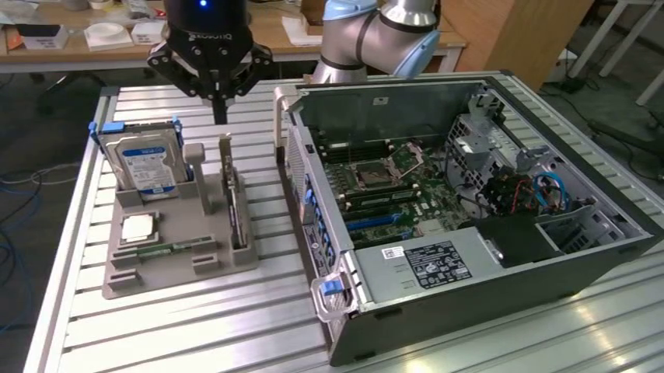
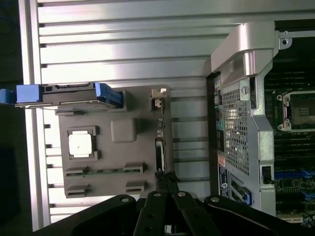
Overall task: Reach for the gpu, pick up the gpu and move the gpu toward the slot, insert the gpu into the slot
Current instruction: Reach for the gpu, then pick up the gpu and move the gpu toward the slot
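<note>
The gpu (image 1: 235,203) stands on its long edge in a groove of the grey holder tray (image 1: 171,270), its silver bracket end pointing up. My gripper (image 1: 220,115) hangs a short way above that bracket end, shut, with nothing between its fingers. In the wrist view the gpu (image 2: 160,150) appears edge-on as a thin dark strip, and the black fingers (image 2: 158,206) come together just beyond its end. The slot (image 1: 372,206) is a long dark strip on the green motherboard (image 1: 415,194) inside the open computer case, to the exterior view's right of the tray.
A blue-labelled hard drive (image 1: 145,159) stands in the tray, with a square silver CPU chip (image 1: 138,228) lying in front of it. The open case (image 1: 487,256) has a tall side wall and handle (image 1: 334,291) beside the tray. Everything rests on a slatted aluminium table (image 1: 207,326).
</note>
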You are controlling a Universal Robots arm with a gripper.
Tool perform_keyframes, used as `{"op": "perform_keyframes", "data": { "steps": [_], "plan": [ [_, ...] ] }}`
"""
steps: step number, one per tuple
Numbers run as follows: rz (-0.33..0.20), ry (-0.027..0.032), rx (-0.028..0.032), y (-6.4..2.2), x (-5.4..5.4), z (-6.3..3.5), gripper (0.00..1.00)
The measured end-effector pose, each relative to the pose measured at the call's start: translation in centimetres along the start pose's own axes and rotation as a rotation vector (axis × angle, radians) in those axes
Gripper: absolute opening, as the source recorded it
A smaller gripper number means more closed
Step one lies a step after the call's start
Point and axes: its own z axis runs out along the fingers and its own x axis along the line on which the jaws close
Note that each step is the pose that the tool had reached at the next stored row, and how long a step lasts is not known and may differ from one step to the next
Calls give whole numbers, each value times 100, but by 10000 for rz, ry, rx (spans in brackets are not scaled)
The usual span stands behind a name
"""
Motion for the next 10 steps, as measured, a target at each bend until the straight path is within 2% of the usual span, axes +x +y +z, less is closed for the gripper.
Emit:
{"op": "perform_keyframes", "data": {
  "steps": [10],
  "plan": [
    [0, 5, 1, -2, 25, 1, 10]
  ]
}}
